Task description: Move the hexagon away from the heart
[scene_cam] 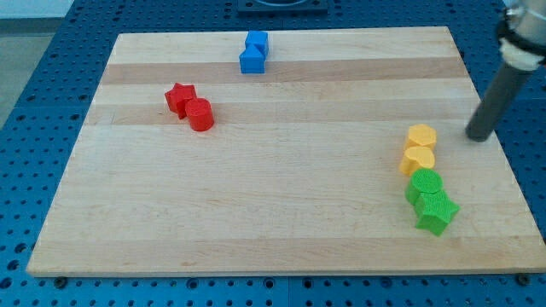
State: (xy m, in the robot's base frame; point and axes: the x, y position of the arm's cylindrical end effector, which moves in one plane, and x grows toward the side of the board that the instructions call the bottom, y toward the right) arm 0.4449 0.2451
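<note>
A yellow hexagon (421, 136) sits near the board's right side. A yellow heart (417, 159) touches it just below. My tip (477, 137) rests on the board to the right of the hexagon, a short gap away and not touching it. The dark rod slants up from the tip to the view's top right corner.
A green round block (424, 184) and a green star (437, 212) sit just below the heart, touching each other. A red star (179, 98) and a red round block (201, 115) lie at the upper left. Two blue blocks (254, 53) sit at the top centre. The wooden board's right edge (503, 162) is close to the tip.
</note>
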